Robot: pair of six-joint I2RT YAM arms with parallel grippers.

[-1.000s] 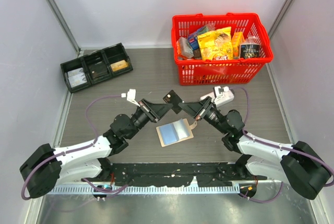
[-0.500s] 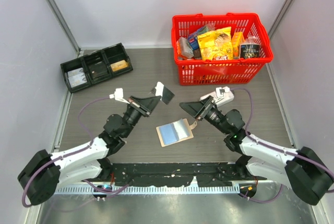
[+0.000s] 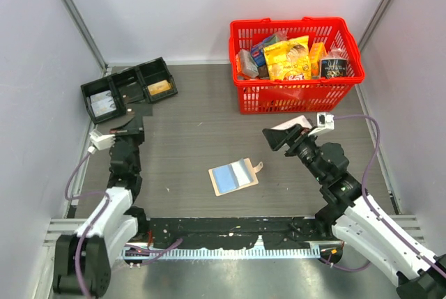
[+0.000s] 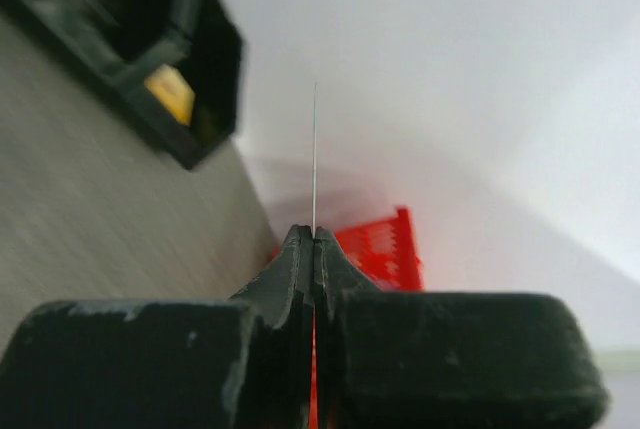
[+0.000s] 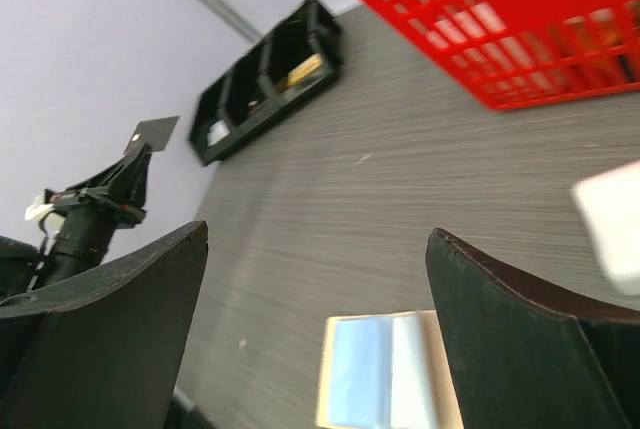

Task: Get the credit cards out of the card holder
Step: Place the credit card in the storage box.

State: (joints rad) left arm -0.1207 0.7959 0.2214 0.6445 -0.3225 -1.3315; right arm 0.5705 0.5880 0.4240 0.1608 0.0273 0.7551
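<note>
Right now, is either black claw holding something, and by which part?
The left gripper pinches a thin dark rectangular card by one edge; the right gripper holds nothing.

Left arm (image 3: 111, 212) and right arm (image 3: 376, 233), same build: white shells on the lower links, black joints and wrists. Purple cable (image 3: 379, 142) loops off each arm. Small white camera block (image 3: 322, 120) on each wrist. Left pincer (image 4: 313, 244): matte black, scuffed, wedge-shaped tips. Right pincer (image 5: 318, 239): broad, black, curved fingers.

Card holder (image 3: 233, 176) lies centre of table (image 3: 188, 149); tray (image 3: 155, 97) back-left, basket (image 3: 293, 84) back-right.
</note>
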